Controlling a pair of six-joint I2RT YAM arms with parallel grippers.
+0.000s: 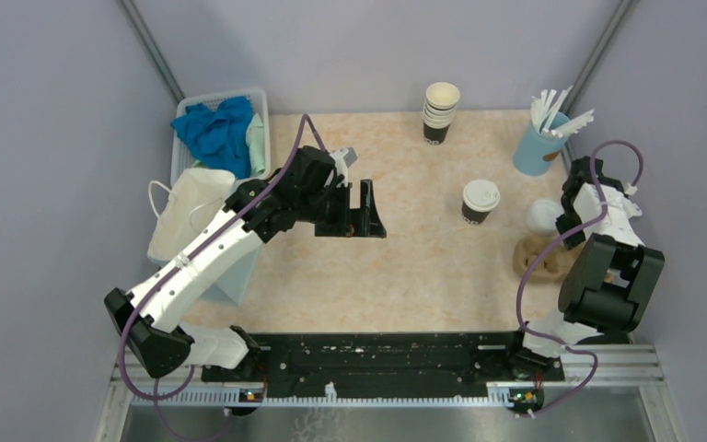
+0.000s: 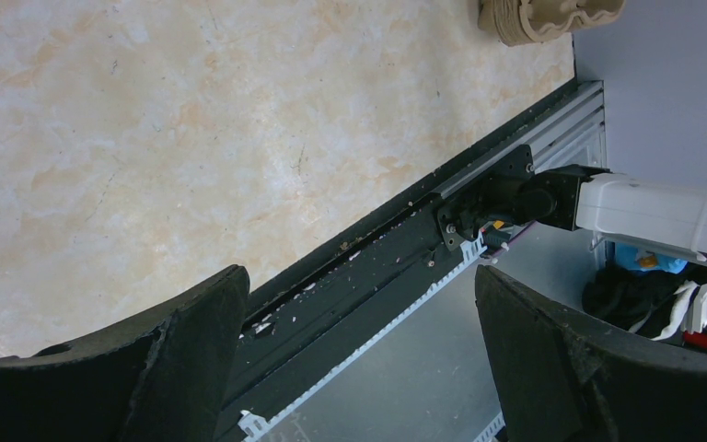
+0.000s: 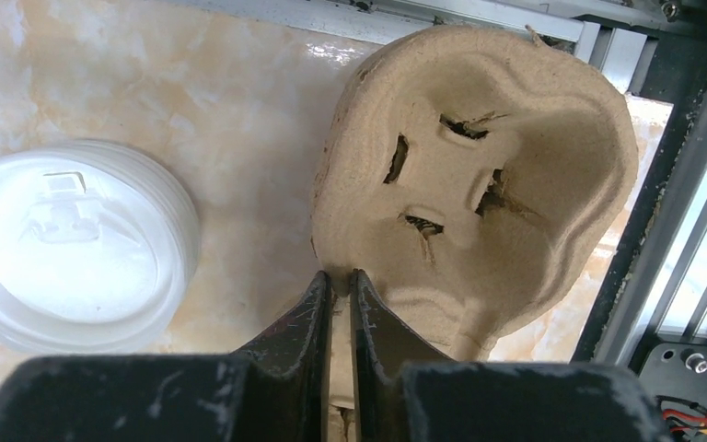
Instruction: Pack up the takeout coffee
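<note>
Right tool (image 3: 341, 295) is clamped on the pulp carrier (image 3: 479, 184) rim, loose lid (image 3: 74, 244) just beside. Left tool (image 2: 359, 285) hangs with fingers apart over the worktop (image 1: 405, 276). The takeout coffee (image 1: 480, 200) stands between them.

The takeout coffee (image 1: 480, 202) is a small cup. Its side is dark brown paper. A round white sip lid (image 1: 481, 193) sits flat on top, with a raised ring around its edge. The cup stands straight up on the bench (image 1: 405, 276), a bit to the right of the middle. Nothing holds it or touches it, and there is bare bench all around it. A loose lid (image 1: 542, 215) and a brown cup tray (image 1: 541, 259) lie to its right, apart from it. Only the view from above shows the cup.
</note>
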